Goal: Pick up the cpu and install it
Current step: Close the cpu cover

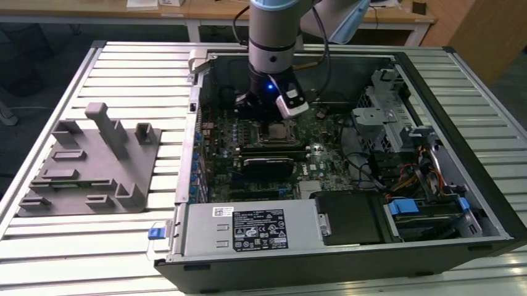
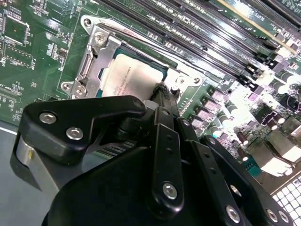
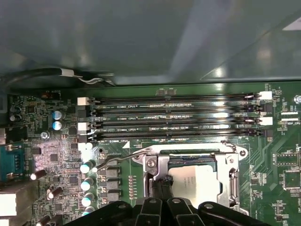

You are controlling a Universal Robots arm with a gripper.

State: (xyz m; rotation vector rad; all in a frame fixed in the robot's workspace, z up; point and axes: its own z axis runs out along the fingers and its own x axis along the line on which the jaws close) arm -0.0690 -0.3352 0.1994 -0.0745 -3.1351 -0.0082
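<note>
Entry: cpu [image 2: 129, 77] seated in socket, gripper [image 2: 162, 90] at its edge.
Chip lies flat within the metal socket frame [image 2: 89, 66] on the motherboard [image 2: 33, 42], inside the computer case [image 1: 461, 259]; jaws drawn together, holding nothing, tips lowered at the chip's rim, apparently to settle it.

Arm [image 1: 272, 31] upright, wrist [image 1: 270, 65] pointing down, tool [image 3: 162, 181] low, fingers [image 3: 157, 189] pressed together

We find the cpu [image 3: 202, 181] lying in its socket [image 3: 151, 163] just under the gripper [image 3: 162, 183], memory slots [image 3: 174, 117] beside it (all inside the computer case [image 1: 247, 231]), and the tray [image 1: 91, 163] well apart on the table [image 1: 49, 246] outside.
</note>
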